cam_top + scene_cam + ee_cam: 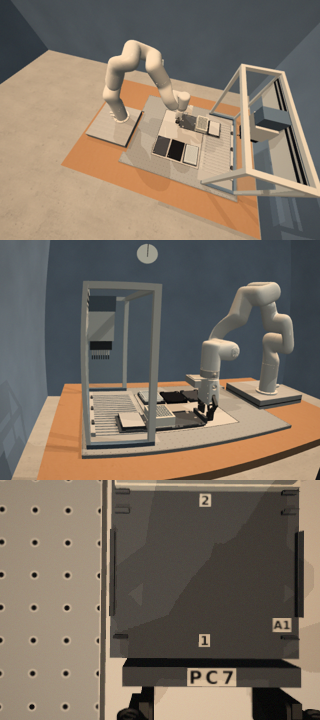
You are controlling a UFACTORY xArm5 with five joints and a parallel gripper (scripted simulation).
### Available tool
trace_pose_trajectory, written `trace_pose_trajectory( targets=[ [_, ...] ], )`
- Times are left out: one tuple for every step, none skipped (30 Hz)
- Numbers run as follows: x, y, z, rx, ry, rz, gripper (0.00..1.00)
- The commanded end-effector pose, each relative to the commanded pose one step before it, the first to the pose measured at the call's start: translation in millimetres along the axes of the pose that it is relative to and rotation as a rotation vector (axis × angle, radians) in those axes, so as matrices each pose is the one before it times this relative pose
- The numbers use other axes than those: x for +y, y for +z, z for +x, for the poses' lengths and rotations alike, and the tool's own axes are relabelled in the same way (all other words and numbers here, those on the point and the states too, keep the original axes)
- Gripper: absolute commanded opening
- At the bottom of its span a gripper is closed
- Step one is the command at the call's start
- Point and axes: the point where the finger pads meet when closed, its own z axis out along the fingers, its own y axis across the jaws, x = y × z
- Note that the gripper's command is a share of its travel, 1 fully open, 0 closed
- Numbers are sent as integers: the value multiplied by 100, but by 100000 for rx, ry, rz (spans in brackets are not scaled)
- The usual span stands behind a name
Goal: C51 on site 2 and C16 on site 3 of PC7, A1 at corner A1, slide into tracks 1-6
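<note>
PC7 [188, 121] [184, 418] [200, 570] lies with its far end over the left tracks of the rails [215, 157] [111, 403] and its handle end on the apron. C51 [202, 122] [160, 411], the tall block, is on site 2; C16 [214, 128] [131, 420] is on site 3. Both look flat; their labels are not readable. Site 1 is empty, with A1 at its right corner nearest the handle. C15 [191, 154] [150, 396] is in its nest. My gripper [177, 121] [202, 696] is open, fingers low at the handle's near side. No lit lamp is visible; whether PC7 sits down in the tracks cannot be told.
Nests S1 [162, 145] and S2 [176, 149] are empty. The instrument's frame [244, 116] [154, 364] stands around the rails, with a post near PC7 and C51. A pipetting head [271, 120] [100, 326] hangs above the rails. A perforated plate [50, 590] borders the apron on the left.
</note>
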Motion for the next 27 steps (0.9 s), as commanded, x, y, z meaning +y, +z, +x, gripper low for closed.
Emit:
trace_pose_trajectory(
  targets=[
    [-48,-143,609,433,9,130,81],
    [0,0,100,0,0,0,81],
    [0,0,100,0,0,0,81],
    [0,0,100,0,0,0,81],
    [0,0,100,0,0,0,81],
    [0,0,100,0,0,0,81],
    [0,0,100,0,0,0,81],
    [0,0,100,0,0,0,81],
    [0,0,100,0,0,0,81],
    [0,0,100,0,0,0,81],
    [0,0,100,0,0,0,81],
    [0,0,0,0,0,0,81],
    [0,0,0,0,0,0,81],
    [0,0,100,0,0,0,81],
    [0,0,100,0,0,0,81],
    [0,0,100,0,0,0,81],
    [0,0,100,0,0,0,81],
    [0,0,100,0,0,0,81],
    [0,0,100,0,0,0,81],
    [0,0,100,0,0,0,81],
    [0,0,100,0,0,0,81],
    [0,0,100,0,0,0,81],
    [0,0,100,0,0,0,81],
    [0,0,100,0,0,0,81],
    [0,0,100,0,0,0,81],
    [0,0,100,0,0,0,81],
    [0,0,100,0,0,0,81]
  ],
)
